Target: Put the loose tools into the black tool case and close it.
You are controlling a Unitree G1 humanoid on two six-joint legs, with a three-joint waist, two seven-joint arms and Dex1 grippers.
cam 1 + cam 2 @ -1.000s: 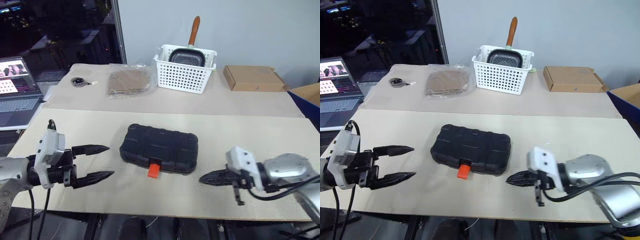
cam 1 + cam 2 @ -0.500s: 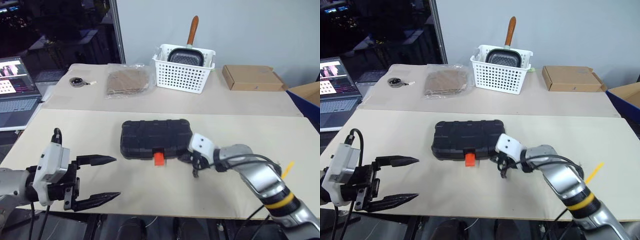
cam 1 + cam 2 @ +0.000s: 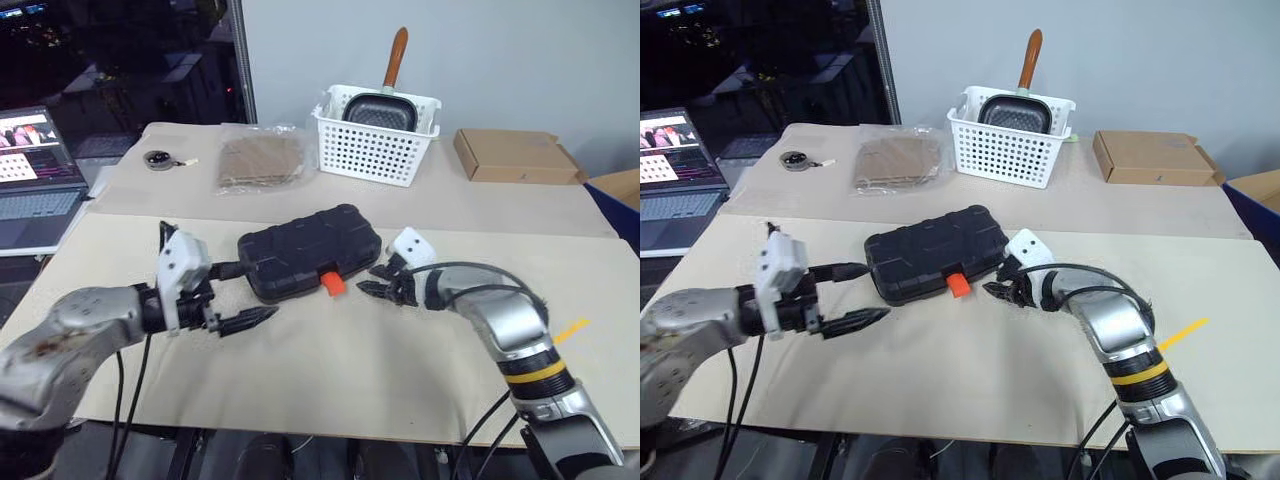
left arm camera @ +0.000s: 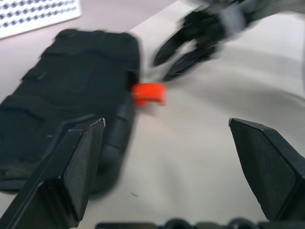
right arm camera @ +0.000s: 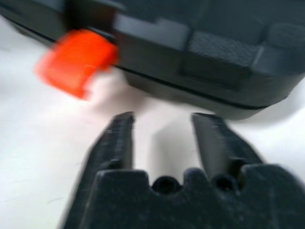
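Head stereo pair: both eyes look forward and down from above the near edge of the table, taking in its full depth to the white basket at the far edge; they share the whole scene, slightly offset sideways. Left wrist view: close and low, facing the black tool case, its orange latch and the right gripper. Right wrist view: very close to the same latch and case edge.
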